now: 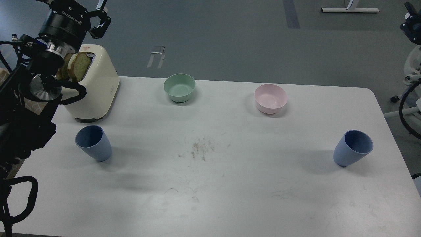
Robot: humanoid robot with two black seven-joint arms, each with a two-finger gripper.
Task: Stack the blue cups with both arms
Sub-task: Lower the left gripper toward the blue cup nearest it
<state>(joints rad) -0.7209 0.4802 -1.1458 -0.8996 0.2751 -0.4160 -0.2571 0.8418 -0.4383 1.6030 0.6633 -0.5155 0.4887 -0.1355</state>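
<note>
Cups: two blue tumblers, both upright on the white surface [210, 204], well apart; left cup [93, 143] just in front of the toaster [98, 89], right cup [353, 148] near the right edge.
Stack: not begun; neither cup held, nothing nested.
Left arm: raised at the top left above the toaster; left gripper [100, 18] partly cut off by the frame, jaws look spread and empty.
Right arm: only a dark piece at the top right edge; jaws out of view, state not to be told.
Bowls: green bowl [179, 87] and pink bowl [270, 98] at the back, clear of both cups.
Step in hand: none yet, by the look of it.
Next move: likely left jaws down over the left cup's rim, right arm in to the right cup, then one cup carried toward the middle and lowered into the other.
</note>
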